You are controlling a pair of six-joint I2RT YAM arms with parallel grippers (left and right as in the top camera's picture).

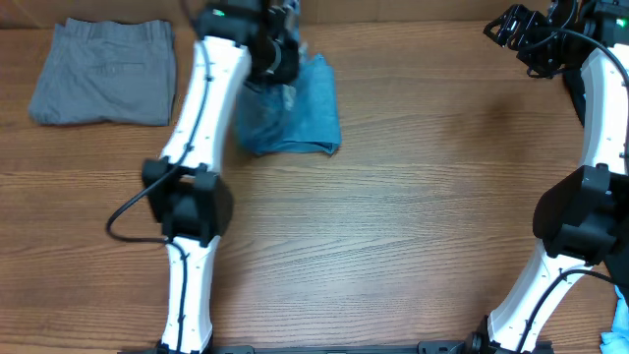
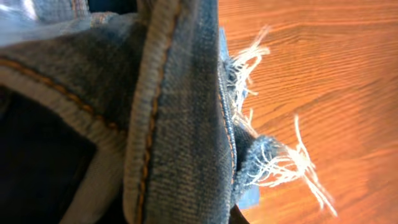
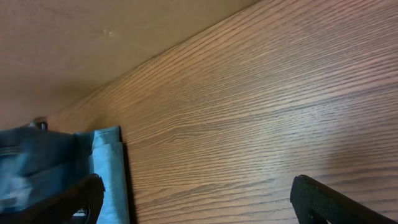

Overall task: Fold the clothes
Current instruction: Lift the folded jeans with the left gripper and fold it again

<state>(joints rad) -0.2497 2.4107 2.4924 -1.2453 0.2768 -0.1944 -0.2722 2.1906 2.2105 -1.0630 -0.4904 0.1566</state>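
The light blue denim jeans [image 1: 298, 113] lie folded into a small bundle at the back of the table, left of centre. My left gripper [image 1: 272, 51] is well above the middle of the bundle's back part, shut on the denim. In the left wrist view a thick stitched seam of the jeans [image 2: 180, 124] fills the frame, its fingers are hidden, and white frayed hem threads [image 2: 283, 163] hang over the wood. My right gripper [image 1: 518, 34] hangs open at the back right, far from the jeans. Its dark fingertips [image 3: 326, 202] stand wide apart over bare wood, with the jeans' edge [image 3: 106, 163] at far left.
Grey trousers [image 1: 103, 84] lie folded at the back left corner. The left arm [image 1: 192, 187] stretches from the front edge up to the jeans. The right arm [image 1: 580, 206] stands along the right side. A wall runs along the table's back edge [image 3: 93, 43].
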